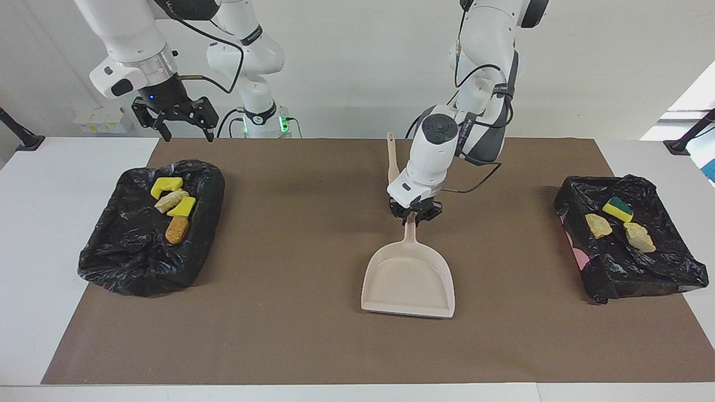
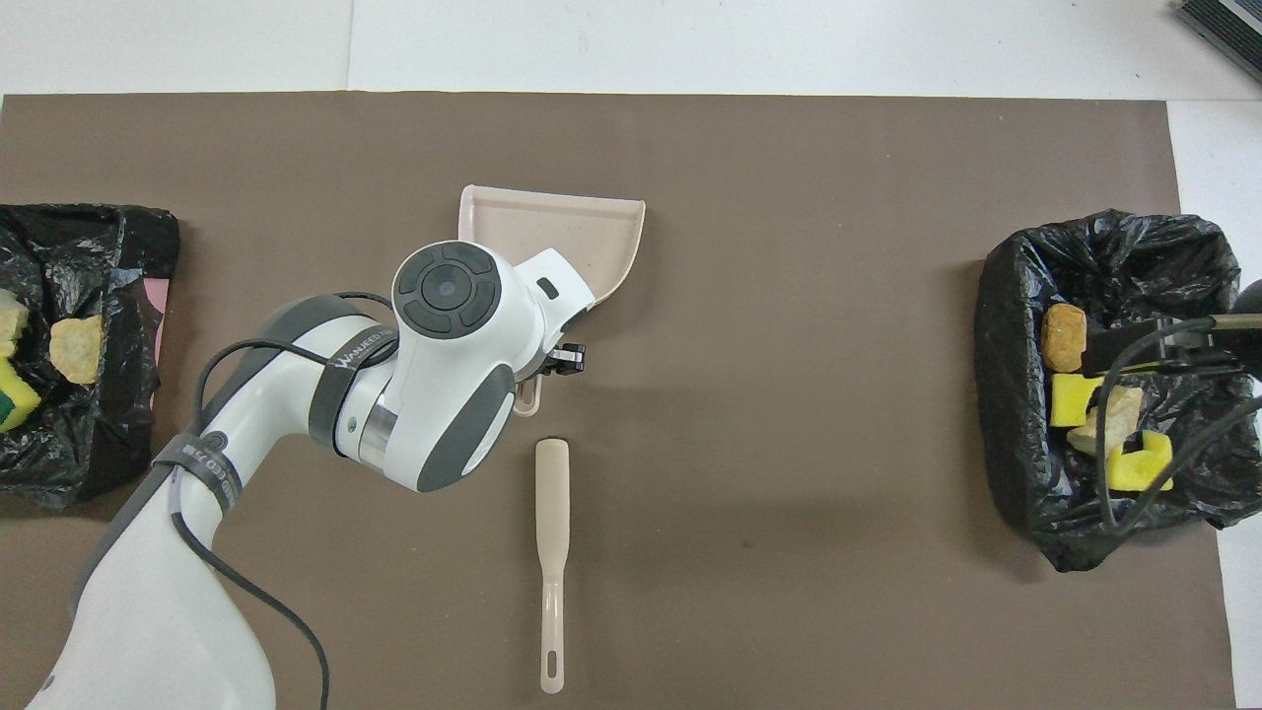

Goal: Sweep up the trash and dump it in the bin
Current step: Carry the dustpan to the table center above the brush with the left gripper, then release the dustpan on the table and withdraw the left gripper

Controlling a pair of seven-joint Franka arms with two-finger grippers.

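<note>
Facing view: dustpan (image 1: 409, 281) handle is clamped by the closed left gripper (image 1: 411, 215) at mid-table; right gripper (image 1: 184, 124) (fingers spread, nothing held) is held above the bin (image 1: 139, 262) containing trash (image 1: 177, 229).

Overhead view: brush (image 2: 552, 552) is seen lying nearer the robots than the dustpan (image 2: 592, 232).

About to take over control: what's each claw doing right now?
Left claw: shut on the dustpan handle, at mid-table.
Right claw: open, holding nothing, up over the table edge by the bin at its arm's end.
</note>
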